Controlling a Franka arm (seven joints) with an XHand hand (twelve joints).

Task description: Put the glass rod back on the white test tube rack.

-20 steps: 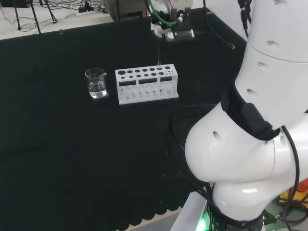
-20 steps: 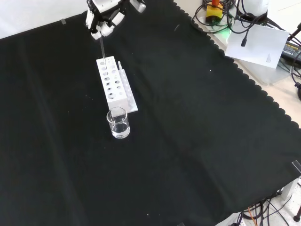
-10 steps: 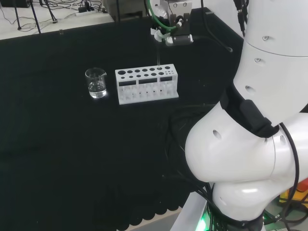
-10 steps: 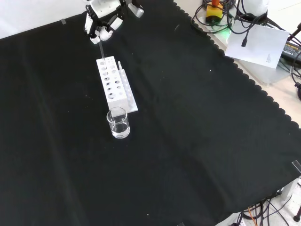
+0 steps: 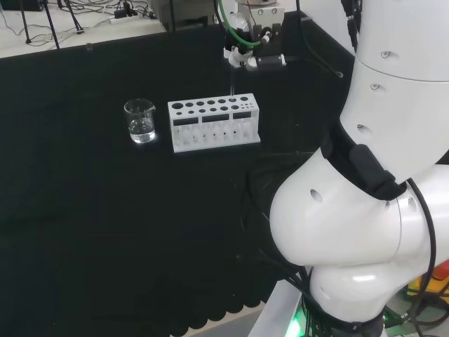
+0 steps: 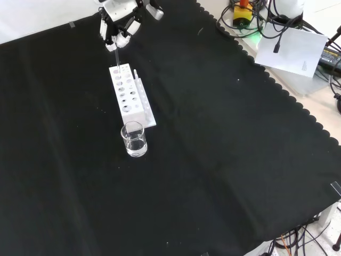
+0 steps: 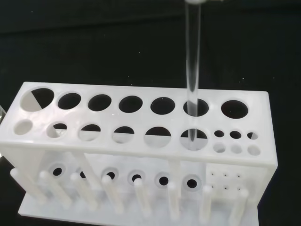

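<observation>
The glass rod (image 7: 193, 70), pinched by the robot hand (image 6: 118, 33), has been lowered into a hole of the white rack (image 7: 141, 141) below, so letting go is likely next.

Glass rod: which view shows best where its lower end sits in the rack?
The wrist view: the glass rod passes down through a hole in the white test tube rack. In the head view and front view it is a faint line below the hand.

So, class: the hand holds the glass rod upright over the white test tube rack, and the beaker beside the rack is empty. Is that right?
Not quite. The beaker holds some clear liquid, as the head view shows. The rest stands: the hand holds the glass rod upright over the white test tube rack.
</observation>
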